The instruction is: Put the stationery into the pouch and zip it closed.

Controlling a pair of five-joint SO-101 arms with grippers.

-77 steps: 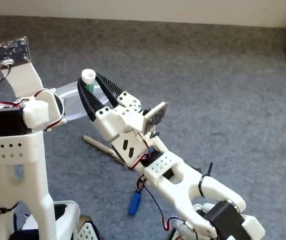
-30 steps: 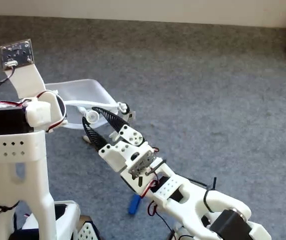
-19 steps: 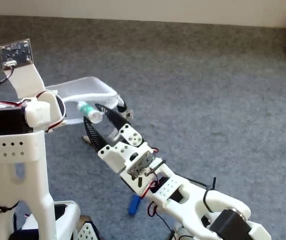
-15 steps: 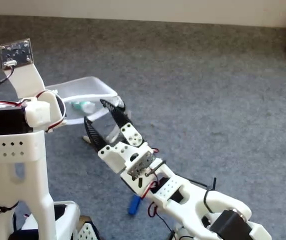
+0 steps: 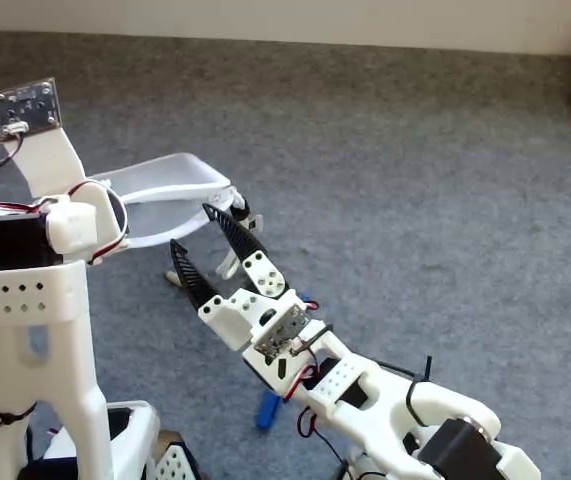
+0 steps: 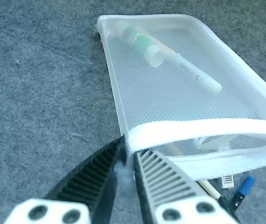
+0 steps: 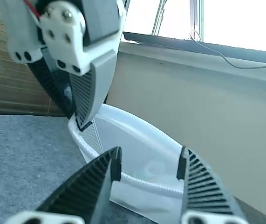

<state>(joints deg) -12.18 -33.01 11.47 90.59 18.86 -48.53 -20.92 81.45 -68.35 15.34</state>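
Observation:
A white mesh pouch hangs open-mouthed above the grey carpet, with my left gripper shut on its zip rim. Inside the pouch lie a green-and-white glue stick and a white pen. My right gripper stands open just in front of the pouch's mouth, nothing between its fingers. In the right wrist view its open gripper faces the pouch, and the left gripper pinches the rim there. A blue item and a beige stick lie on the carpet.
The left arm's white tower stands at the near left. The right arm stretches over the blue item. Grey carpet spreads to the right and far side, up to a pale wall.
The right gripper carried the glue stick down to the pouch, opened and let it drop inside. It has since stayed in place, still open. The left gripper kept hold of the rim.

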